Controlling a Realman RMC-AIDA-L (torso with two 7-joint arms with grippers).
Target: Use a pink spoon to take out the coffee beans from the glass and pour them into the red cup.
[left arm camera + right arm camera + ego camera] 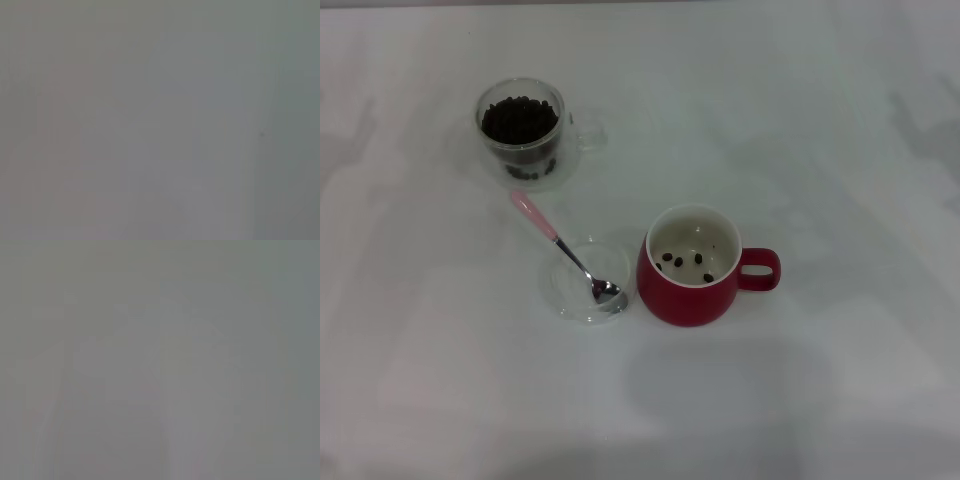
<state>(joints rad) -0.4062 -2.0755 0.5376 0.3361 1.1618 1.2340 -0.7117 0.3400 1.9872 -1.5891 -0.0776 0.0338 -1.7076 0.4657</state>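
With neither gripper showing in any view, the pink spoon is lying free, bowl resting in a clear glass dish beside the red cup, while the glass beyond the dish is holding most coffee beans.

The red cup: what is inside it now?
Inside the red cup lie a few coffee beans on its white bottom, scattered. The near part of the inside is hidden behind the cup's own wall, so more beans there cannot be excluded.
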